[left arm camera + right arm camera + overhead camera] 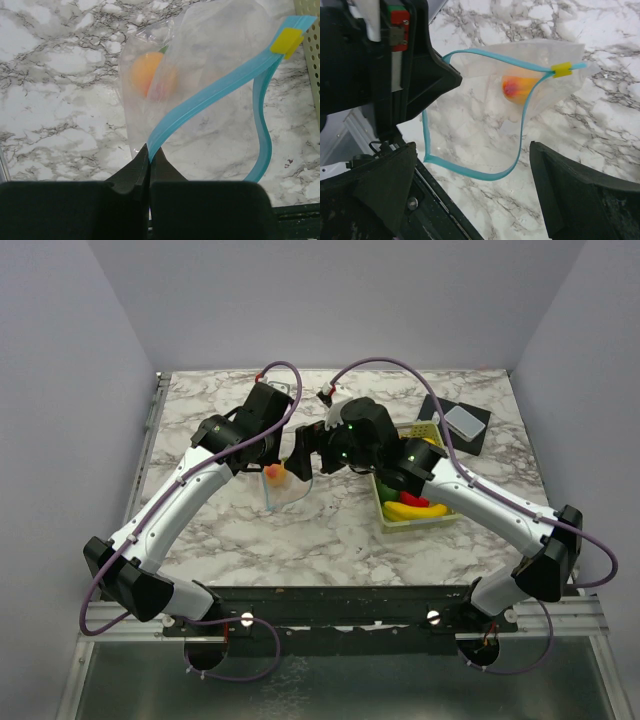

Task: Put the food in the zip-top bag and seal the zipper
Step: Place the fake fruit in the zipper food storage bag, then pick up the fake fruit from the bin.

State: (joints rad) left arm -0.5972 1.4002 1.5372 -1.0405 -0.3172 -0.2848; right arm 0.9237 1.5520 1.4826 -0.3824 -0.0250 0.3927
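Observation:
The clear zip-top bag (287, 492) hangs near the table's middle with its mouth gaping. My left gripper (149, 150) is shut on the middle of one side of the light blue zipper (210, 95), which carries a yellow slider (286, 41) at its far end. One orange piece of food (147, 72) lies inside the bag. My right gripper (472, 180) is open, its fingers (580, 192) spread wide just above the bag's mouth (470, 172) with nothing between them. More food, a yellow banana (415, 510) with red and green pieces, lies in the basket.
The pale perforated basket (440, 518) stands right of the bag, close to the right arm. A black pad (450, 435) with a white box (467, 419) lies at the back right. The table's dark front rail (445, 210) runs along its front edge.

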